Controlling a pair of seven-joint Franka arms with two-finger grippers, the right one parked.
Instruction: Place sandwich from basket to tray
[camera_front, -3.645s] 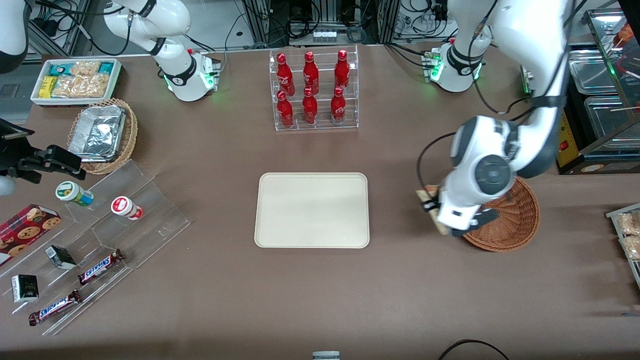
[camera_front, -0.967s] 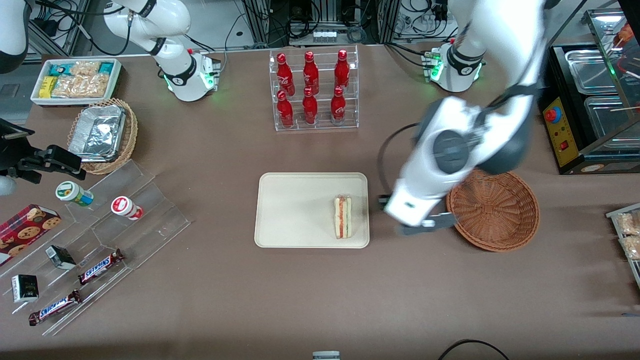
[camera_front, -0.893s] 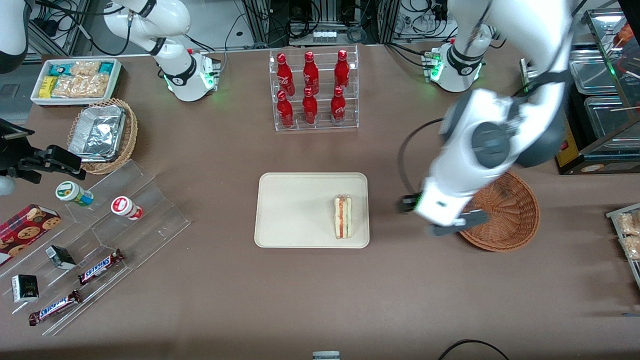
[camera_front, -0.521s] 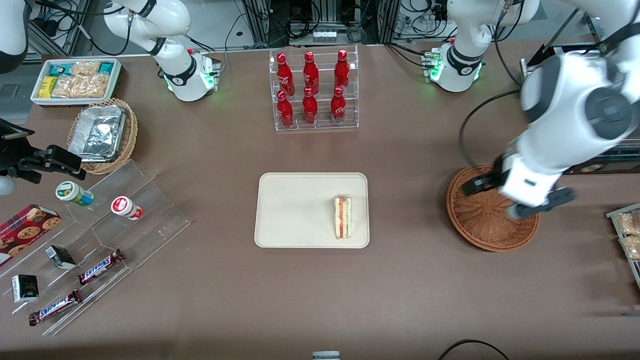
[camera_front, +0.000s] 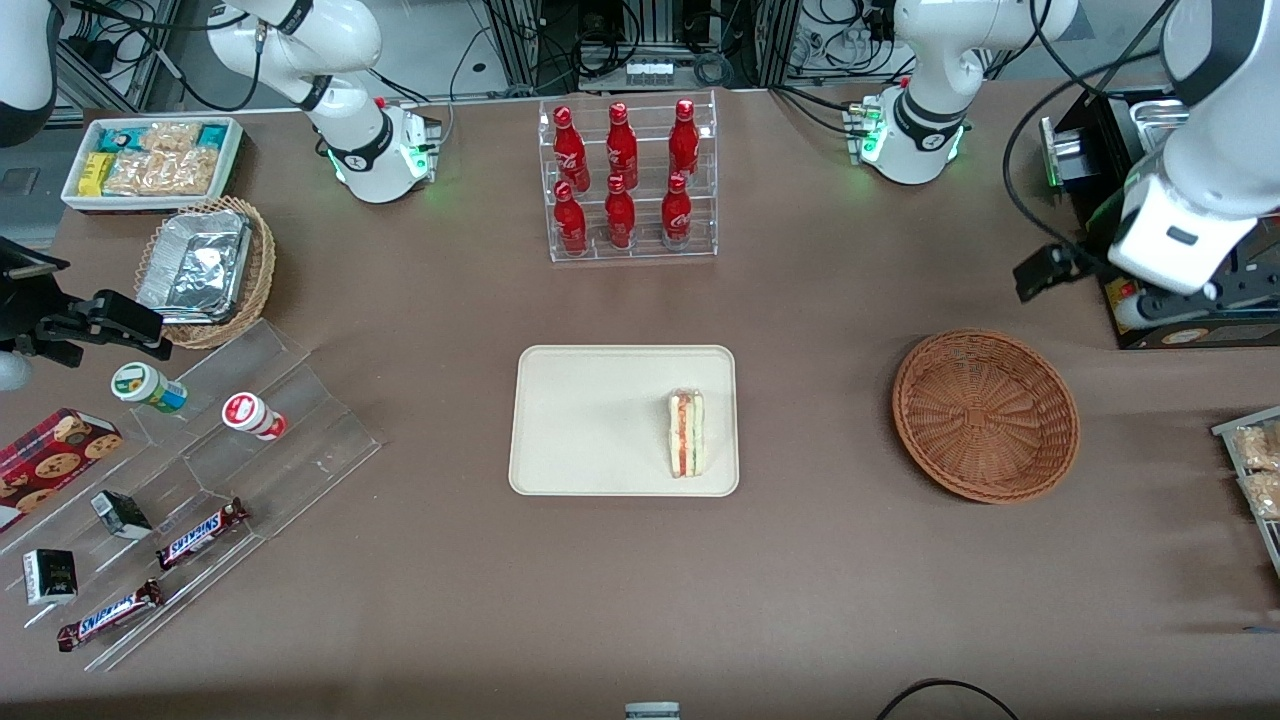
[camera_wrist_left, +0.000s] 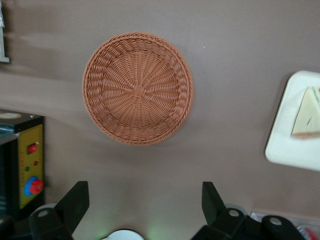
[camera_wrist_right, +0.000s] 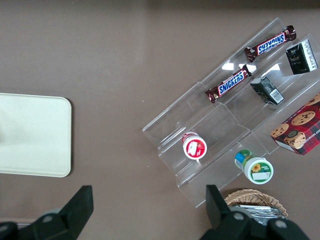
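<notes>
Now one sandwich (camera_front: 686, 433) on tray (camera_front: 580, 420) — basket (camera_front: 985, 415) empty — end effector (camera_wrist_left: 142, 207) released, raised.

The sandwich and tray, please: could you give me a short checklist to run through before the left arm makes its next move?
1. White triangular sandwich with red and green filling lies on the flat cream-beige rectangular tray: ok.
2. Sandwich fully inside the tray's rim, near the edge toward the working arm's end: ok.
3. Round reddish-brown woven wicker basket holds nothing: ok.
4. Left gripper open and carrying nothing: ok.
5. Gripper raised clear of basket and tray, toward the working arm's end of the table: ok.
6. Sandwich wrapped or bare: cannot tell.
</notes>
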